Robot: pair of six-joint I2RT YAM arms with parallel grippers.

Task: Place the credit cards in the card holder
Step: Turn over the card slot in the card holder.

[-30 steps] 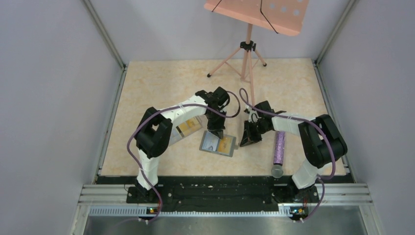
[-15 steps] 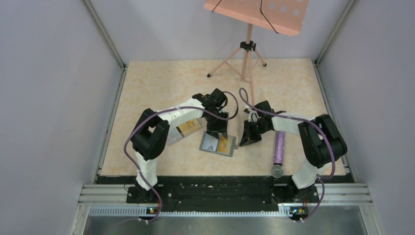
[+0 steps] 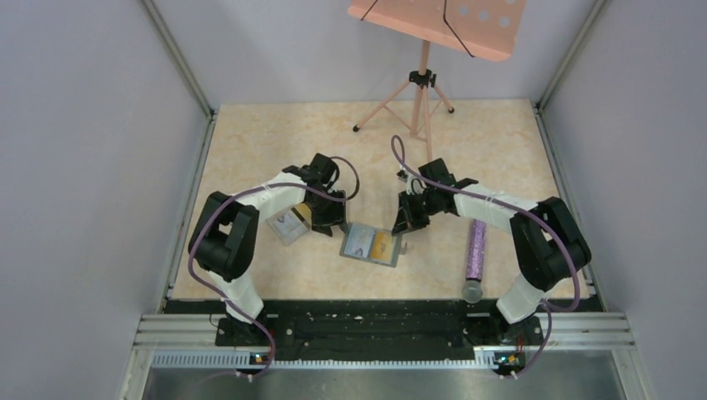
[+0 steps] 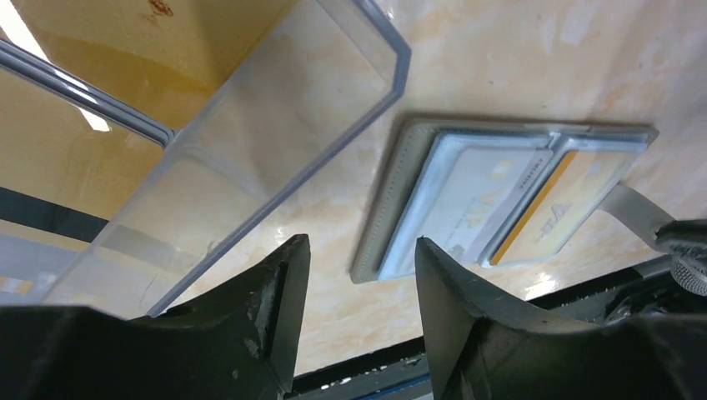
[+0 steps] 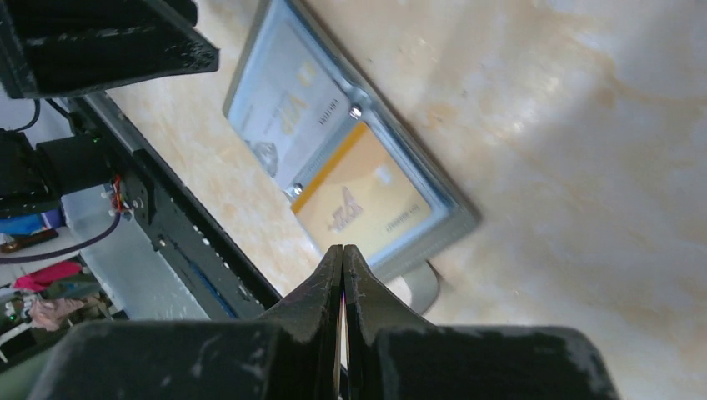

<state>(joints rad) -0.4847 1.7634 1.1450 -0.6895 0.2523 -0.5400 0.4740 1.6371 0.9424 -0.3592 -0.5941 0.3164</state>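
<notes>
The card holder (image 4: 379, 208) lies open on the table between my arms, with a pale card (image 4: 479, 196) and an orange card (image 4: 559, 208) in its pockets. Cards are likely thin, stiff, light and slick, so pinch one by an exposed edge (flat faces give no purchase). My left gripper (image 4: 358, 246) is spread and empty, just beside the clear box (image 4: 392, 75). My right gripper (image 5: 343, 250) is pressed closed, with nothing visible in it.

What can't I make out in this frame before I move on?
- Card count in the clear box: the left arm covers it in top view; left wrist view cuts it off.
- Print on the cards in the card holder: blurred.
- Anything thin between the right gripper's shut jaws: edge-on, unseeable.
</notes>
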